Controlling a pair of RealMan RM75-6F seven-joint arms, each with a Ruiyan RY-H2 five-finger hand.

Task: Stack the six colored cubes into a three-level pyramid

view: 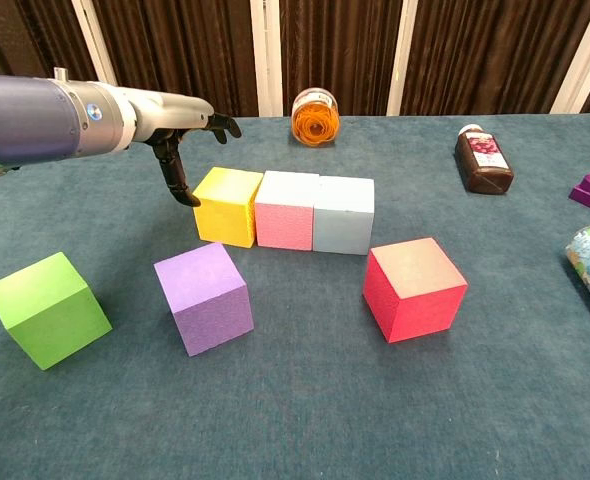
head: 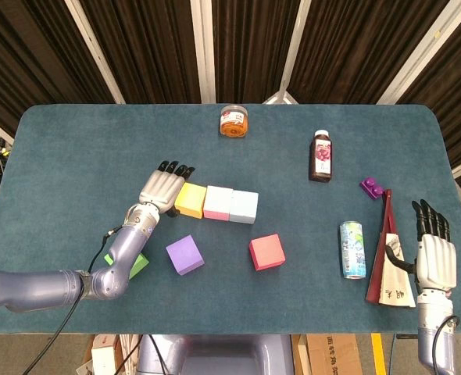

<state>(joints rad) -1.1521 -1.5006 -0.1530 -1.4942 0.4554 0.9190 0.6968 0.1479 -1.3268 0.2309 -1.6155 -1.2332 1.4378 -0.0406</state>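
On the teal cloth-covered table (head: 74, 156), three matte cubes sit touching in a row near the middle: a yellow cube (head: 190, 200) at the left, a pink cube (head: 217, 202) in the centre and a pale blue cube (head: 244, 207) at the right. Nearer to the robot, a purple cube (head: 184, 255) and a red cube (head: 266, 251) stand apart from the row and from each other, and a lime green cube (view: 47, 308) lies tilted at the near left, partly hidden under the left arm in the head view. The left hand (head: 166, 187) hovers just left of the yellow cube with its dark-tipped fingers (view: 180, 180) extended and close together, holding nothing; whether it touches the cube cannot be told. The right hand (head: 434, 251) hovers at the near right edge, fingers straight and side by side, holding nothing. Far across the table stands an orange-filled clear jar (head: 234, 121) with a red and white label whose writing is too small to read. To its right lies a dark brown bottle (head: 320, 156) with a purple fruit label, also unreadable. Further right are a purple plastic brick (head: 372, 187), a blue-green drink can (head: 352, 249) lying on its side, and a dark red folded fan-like item (head: 388, 258) with white printed paper.
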